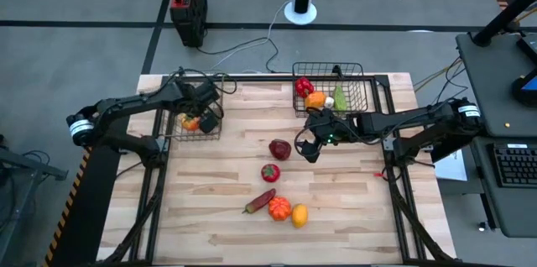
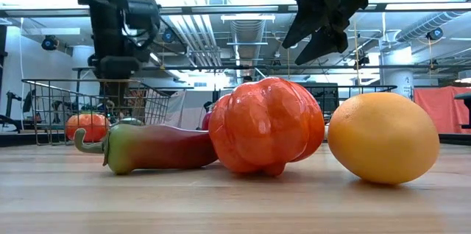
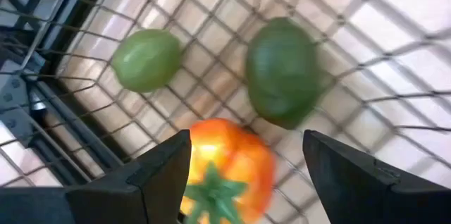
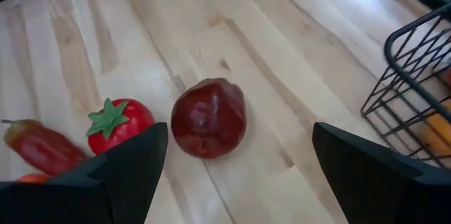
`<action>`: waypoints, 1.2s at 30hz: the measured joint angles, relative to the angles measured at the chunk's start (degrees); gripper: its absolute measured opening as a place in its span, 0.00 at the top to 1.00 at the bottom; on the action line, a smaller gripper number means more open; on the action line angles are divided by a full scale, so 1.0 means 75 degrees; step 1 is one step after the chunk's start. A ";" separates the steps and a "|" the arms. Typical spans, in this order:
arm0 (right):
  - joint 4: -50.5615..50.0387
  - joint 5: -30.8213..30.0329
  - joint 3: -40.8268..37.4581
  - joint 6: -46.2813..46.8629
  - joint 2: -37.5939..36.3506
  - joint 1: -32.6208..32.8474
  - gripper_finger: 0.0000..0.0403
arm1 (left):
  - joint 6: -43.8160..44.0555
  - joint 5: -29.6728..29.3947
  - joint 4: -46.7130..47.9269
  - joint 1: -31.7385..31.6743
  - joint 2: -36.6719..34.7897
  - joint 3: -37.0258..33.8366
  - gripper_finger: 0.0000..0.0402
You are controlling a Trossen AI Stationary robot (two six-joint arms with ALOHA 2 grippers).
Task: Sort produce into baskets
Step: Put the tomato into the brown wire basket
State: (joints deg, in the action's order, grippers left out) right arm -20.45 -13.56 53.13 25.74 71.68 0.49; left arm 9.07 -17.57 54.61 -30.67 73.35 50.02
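Hovering released, the right gripper has the maroon fruit just beside it at nine o'clock, nearer than the left gripper, also released.

dark arms, apparently white-banded

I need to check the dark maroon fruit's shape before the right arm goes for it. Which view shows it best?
The right wrist view: the maroon fruit fills the middle, unobstructed, lying on the table between the open right gripper's fingers. The high view shows it small. The low view hides it behind nearer produce; the left wrist view looks into a basket.
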 joint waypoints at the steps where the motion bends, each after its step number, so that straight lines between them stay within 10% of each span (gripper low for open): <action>1: -0.0041 0.0056 0.0023 0.0024 0.0000 0.0001 0.14 | 0.0115 0.0056 0.0036 0.0139 -0.0109 0.0000 0.37; 24: -0.0377 0.0203 0.0769 -0.0777 0.0399 0.1578 0.14 | 0.1105 0.0221 -0.3124 0.5470 -0.0817 -0.0023 0.41; 36: 0.0015 -0.0208 0.0763 -0.1238 0.1591 0.2223 0.14 | 0.0751 0.0204 -0.4233 0.6154 0.0721 -0.0038 0.41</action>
State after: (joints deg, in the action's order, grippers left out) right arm -20.34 -15.11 58.85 16.46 83.61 17.16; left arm 14.70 -16.04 22.86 15.49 78.76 49.74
